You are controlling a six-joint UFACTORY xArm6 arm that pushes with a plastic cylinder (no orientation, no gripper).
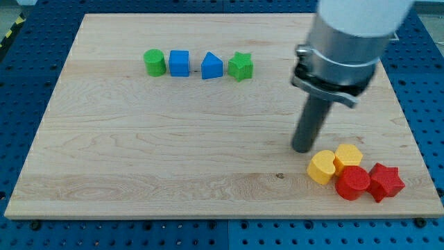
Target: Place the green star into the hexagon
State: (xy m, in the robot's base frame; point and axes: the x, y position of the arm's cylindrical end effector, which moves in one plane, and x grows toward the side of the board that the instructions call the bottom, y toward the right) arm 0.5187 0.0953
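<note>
**Get behind the star first**

Your green star (241, 66) sits at the board's twelve o'clock, rightmost in the row beside the blue pieces. Your tip (302, 148) has no jaws to open or shut. Swing it to the star's ten o'clock, then push toward the yellow hexagon (322, 167), whose neighbours partly overlap it.

Pale grey cylindrical housing, black clamp collar, straight dark rod down to my tip (302, 148).

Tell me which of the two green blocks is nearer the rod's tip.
The green star, at the right end of the top row. The green cylinder sits at that row's left end, farther from my tip.
</note>
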